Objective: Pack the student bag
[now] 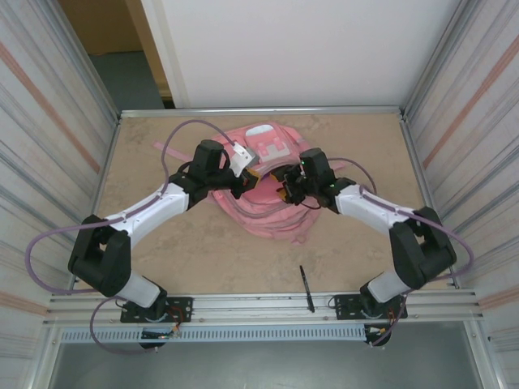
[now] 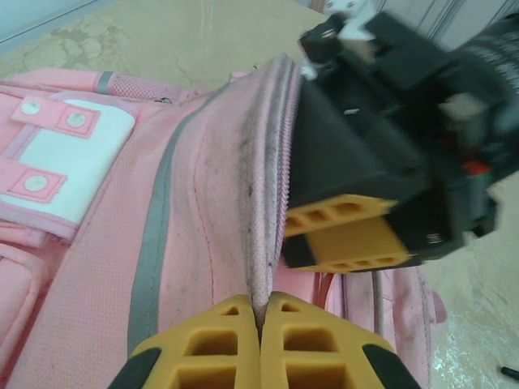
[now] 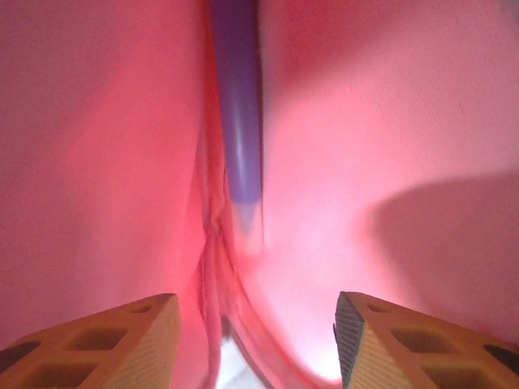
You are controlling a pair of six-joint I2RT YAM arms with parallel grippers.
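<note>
student bag [image 1: 268, 219] mid-table, left gripper [image 2: 261, 306] clamped on its zip edge, right gripper [image 3: 255, 312] inside, jaws apart and empty near a purple pen [image 3: 238, 121]; risk: clamp slips and the mouth collapses on that arm

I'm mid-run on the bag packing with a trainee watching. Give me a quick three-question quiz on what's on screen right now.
1. True or false: the left tool is shut on the zip edge of the student bag.
2. What lies on the table near the arms' bases? A) black pen B) scissors C) notebook
3. Fill in: inside the bag, the right tool is ____, with a purple stick-like object lying ahead of its fingers.

Key: 1 true; 2 A; 3 open.
</note>
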